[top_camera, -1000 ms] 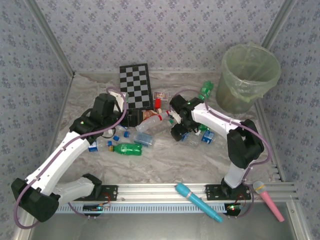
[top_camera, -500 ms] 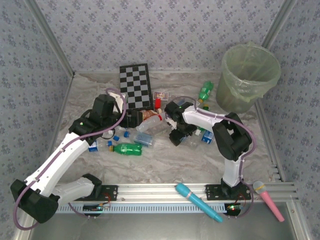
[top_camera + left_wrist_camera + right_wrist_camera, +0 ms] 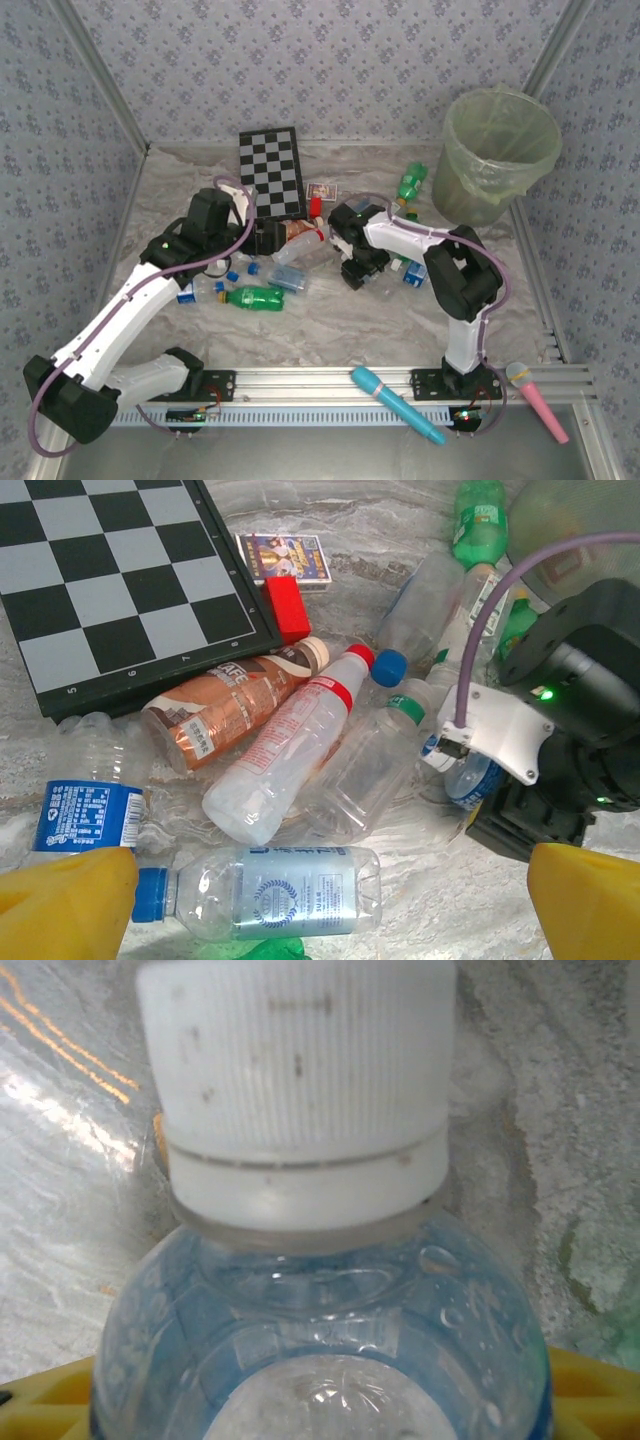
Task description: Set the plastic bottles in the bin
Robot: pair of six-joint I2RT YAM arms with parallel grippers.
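L fingers (image 3: 70, 900) spread wide above plastic bottles (image 3: 290, 745) heaped mid-counter (image 3: 330, 320), by chessboard (image 3: 272, 170). R fingers (image 3: 590, 1390) flank white-capped clear bottle (image 3: 300, 1260); can't tell if pinching. Far-R corner: bin (image 3: 500, 175), apart from heap, green bottle (image 3: 410, 183) just beside it.

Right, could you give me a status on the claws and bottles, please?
Left claw open above the plastic bottles. Right claw around a white-capped bottle, grip unclear. Chessboard edges the pile; bin far right.
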